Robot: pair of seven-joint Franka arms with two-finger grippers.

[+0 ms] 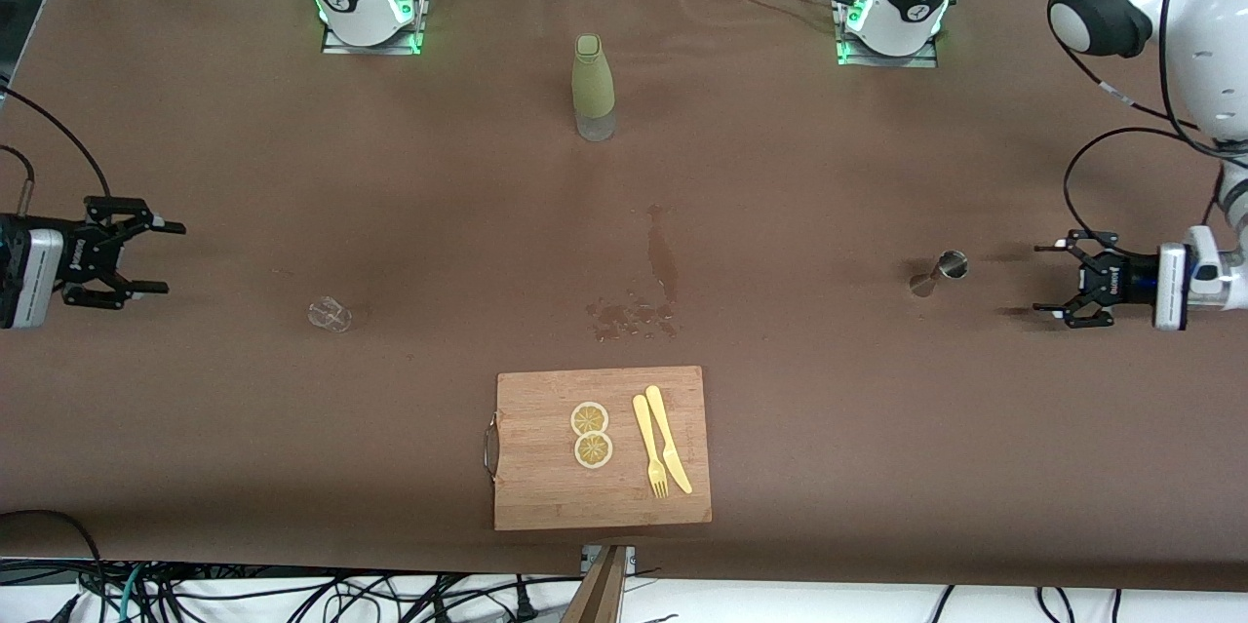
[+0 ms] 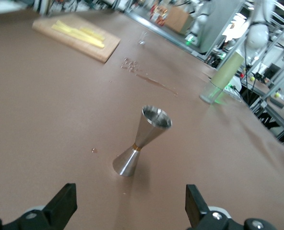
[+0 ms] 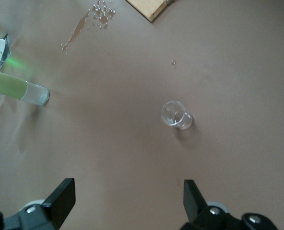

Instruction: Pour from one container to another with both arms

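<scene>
Both grippers are spread and empty: the left gripper beside the upright steel jigger, the right gripper near the small clear glass. The pour looks finished or not begun; next each must grasp its container

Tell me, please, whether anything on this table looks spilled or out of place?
Yes: a wet streak and droplets darken the brown table cover between the green bottle and the cutting board, which looks like spilled liquid. Nothing else stands out.
</scene>
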